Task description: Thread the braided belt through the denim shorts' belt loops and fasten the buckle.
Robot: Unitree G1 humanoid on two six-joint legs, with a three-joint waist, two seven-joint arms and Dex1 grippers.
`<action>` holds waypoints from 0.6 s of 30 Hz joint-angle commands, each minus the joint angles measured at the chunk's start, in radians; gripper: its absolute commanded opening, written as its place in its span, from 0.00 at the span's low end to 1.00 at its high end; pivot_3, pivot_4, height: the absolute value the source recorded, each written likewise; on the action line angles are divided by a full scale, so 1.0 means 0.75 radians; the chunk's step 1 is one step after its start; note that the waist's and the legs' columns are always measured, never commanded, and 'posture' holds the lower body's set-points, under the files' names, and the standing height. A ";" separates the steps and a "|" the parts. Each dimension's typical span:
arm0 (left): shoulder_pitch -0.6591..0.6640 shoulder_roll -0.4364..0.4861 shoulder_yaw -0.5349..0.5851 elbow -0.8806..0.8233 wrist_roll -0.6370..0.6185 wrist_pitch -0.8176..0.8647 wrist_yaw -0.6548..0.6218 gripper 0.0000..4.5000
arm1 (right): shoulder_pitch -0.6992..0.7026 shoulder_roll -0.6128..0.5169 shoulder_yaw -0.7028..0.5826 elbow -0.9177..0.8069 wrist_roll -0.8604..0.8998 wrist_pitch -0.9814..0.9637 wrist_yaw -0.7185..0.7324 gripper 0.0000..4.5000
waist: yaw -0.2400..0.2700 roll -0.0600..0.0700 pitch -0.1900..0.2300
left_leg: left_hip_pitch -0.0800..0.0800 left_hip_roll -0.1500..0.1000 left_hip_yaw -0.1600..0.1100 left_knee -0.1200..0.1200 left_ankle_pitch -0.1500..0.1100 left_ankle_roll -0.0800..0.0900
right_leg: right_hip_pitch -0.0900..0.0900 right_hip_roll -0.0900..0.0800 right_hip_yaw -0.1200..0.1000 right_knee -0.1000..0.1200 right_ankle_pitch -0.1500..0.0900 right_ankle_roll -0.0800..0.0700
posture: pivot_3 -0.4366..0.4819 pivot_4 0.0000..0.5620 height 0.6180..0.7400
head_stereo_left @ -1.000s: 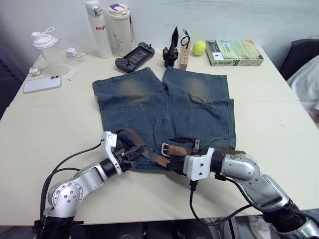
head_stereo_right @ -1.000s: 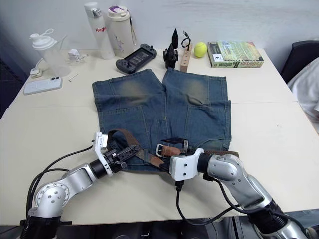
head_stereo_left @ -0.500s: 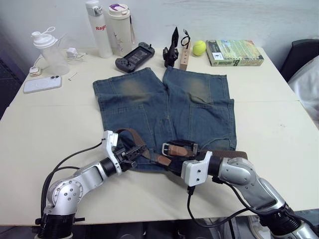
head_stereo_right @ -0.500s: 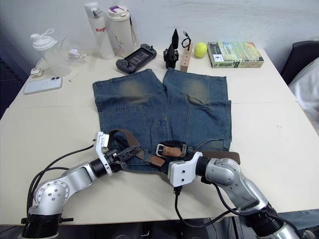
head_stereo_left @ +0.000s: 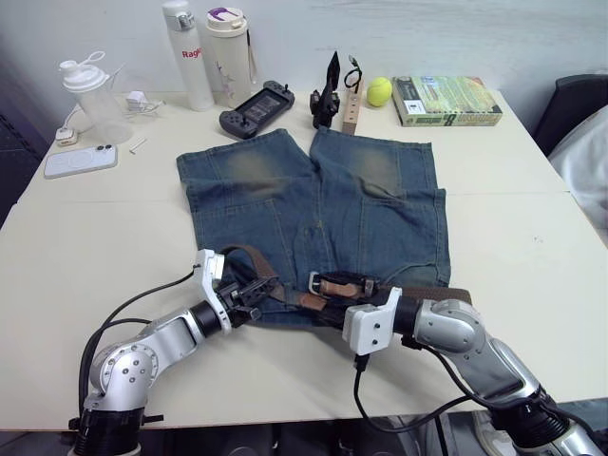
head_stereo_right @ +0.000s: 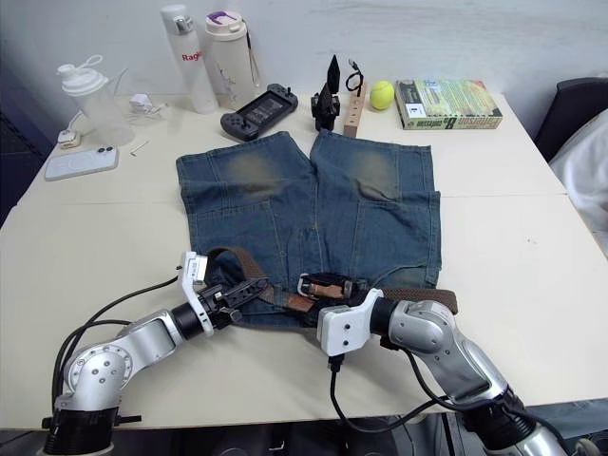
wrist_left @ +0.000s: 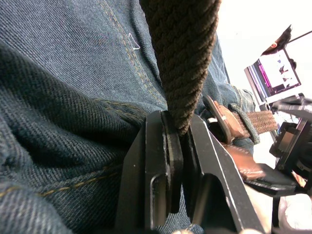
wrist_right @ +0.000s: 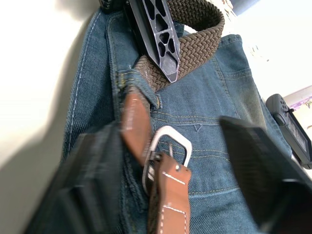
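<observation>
1. Head views: the denim shorts [head_stereo_left: 313, 223] lie flat on the table [head_stereo_left: 95, 247], the braided belt [head_stereo_left: 249, 258] along the waistband. The left gripper [head_stereo_left: 249, 292] and right gripper [head_stereo_left: 344, 293] both sit at the waistband.
2. Left wrist view: the fingers [wrist_left: 165, 161] pinch the belt's braid against the denim.
3. Right wrist view: the fingers [wrist_right: 258, 161] stand spread either side of the buckle [wrist_right: 163, 148].
</observation>
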 commanded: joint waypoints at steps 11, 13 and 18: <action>0.042 -0.017 0.019 -0.054 0.010 0.015 -0.056 0.00 | 0.018 0.007 0.004 -0.071 0.049 -0.001 0.065 0.02 | -0.001 0.000 0.000 | 0.000 0.000 0.000 0.000 0.000 0.000 | 0.000 0.000 0.000 0.000 0.000 0.000 | 0.48 0.27 0.84; 0.050 -0.017 0.031 -0.061 0.002 0.006 -0.074 0.00 | 0.024 0.007 0.003 -0.082 0.069 0.020 0.084 0.02 | -0.002 0.000 0.000 | 0.000 0.000 0.000 0.000 0.000 0.000 | 0.000 0.000 0.000 0.000 0.000 0.000 | 0.48 0.27 0.84; 0.094 0.092 0.091 -0.155 -0.011 0.002 -0.201 0.47 | 0.032 0.000 -0.005 -0.111 0.108 0.076 0.123 0.00 | -0.004 0.000 0.000 | 0.000 0.000 0.000 0.000 0.000 0.000 | 0.000 0.000 0.000 0.000 0.000 0.000 | 0.48 0.27 0.84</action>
